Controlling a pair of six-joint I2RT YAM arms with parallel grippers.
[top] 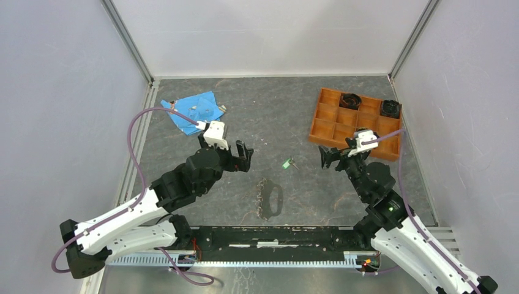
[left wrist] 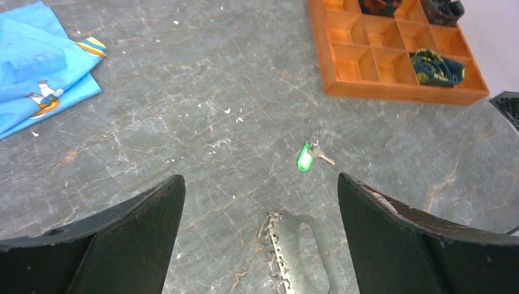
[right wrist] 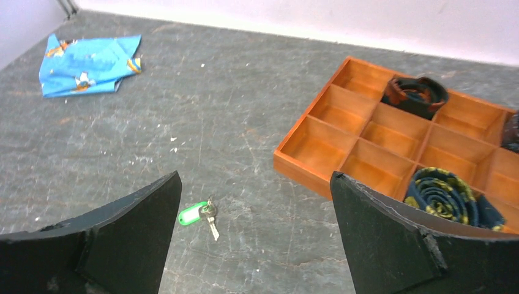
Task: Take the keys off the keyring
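The task looks done. One small silvery metal key with a bright green head (top: pixel 286 163) lies loose on the dark grey mottled desk (top: pixel 245 104), well apart from the large flat grey metal oval keyring (top: pixel 273 199). A jagged row of small empty silvery hooks (top: pixel 264 199) seems to sit along the ring's left edge, so no keys are left to come off. The left gripper (top: pixel 245 156) and right gripper (top: pixel 326 157) both stand wide open and empty, one on either side of the loose key. Only the top view shows the whole keyring, near the arm bases. The left wrist view catches just its upper part. The right wrist view misses it entirely, but shows dark rolled items (right wrist: pixel 450 196) in the orange wooden compartment tray (right wrist: pixel 306 165).
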